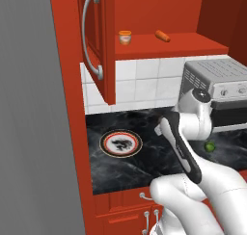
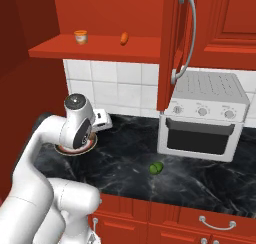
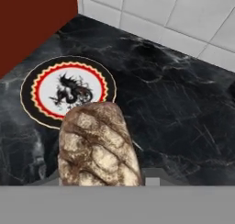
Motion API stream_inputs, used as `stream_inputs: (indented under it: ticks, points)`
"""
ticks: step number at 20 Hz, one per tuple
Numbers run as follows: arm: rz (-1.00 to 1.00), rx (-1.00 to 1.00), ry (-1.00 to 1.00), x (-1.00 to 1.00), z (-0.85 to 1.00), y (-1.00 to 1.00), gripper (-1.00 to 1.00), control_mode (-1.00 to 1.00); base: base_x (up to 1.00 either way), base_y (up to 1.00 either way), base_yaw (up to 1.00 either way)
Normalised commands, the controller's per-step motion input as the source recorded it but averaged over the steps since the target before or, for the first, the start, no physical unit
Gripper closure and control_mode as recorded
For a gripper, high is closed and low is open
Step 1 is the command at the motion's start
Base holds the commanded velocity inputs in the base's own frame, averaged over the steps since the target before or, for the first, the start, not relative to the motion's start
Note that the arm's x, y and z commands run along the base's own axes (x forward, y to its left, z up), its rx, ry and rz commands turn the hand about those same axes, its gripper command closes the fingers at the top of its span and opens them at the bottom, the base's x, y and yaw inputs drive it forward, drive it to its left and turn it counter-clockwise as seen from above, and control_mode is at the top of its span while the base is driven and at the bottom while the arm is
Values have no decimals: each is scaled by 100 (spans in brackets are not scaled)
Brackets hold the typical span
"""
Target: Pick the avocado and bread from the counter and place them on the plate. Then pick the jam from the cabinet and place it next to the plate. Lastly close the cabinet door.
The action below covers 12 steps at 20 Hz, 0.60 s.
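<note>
Left base view takes in the red wooden wall cabinet (image 1: 144, 17) with its tall panelled door (image 1: 99, 41) swung open and the small orange jam jar (image 1: 125, 37) on the shelf. Below, on the black marble counter (image 1: 144, 166), the red-rimmed round plate (image 1: 120, 143) sits at nine o'clock from the dark-green avocado (image 1: 209, 146). Hand view: the gripper (image 3: 103, 179) is clamped on the brown crusty bread (image 3: 97, 147), held at five o'clock of the plate.

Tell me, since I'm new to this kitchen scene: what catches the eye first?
The bread looms large in the hand view, held in the end effector above the counter beside the plate. The avocado lies alone on the counter before the oven. Above, the cabinet door stands open, with the jam on the shelf.
</note>
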Motion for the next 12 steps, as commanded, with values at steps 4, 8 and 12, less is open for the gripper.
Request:
stream_inputs:
  ticks: [4, 8, 12]
  points:
    - [19, 0, -7, 0, 28, 37, 100, -100, 0, 0, 0]
    - [19, 0, -5, -2, 18, 34, 100, -100, 0, 0, 0]
    - [19, 0, 0, 0, 7, 38, 100, -100, 0, 0, 0]
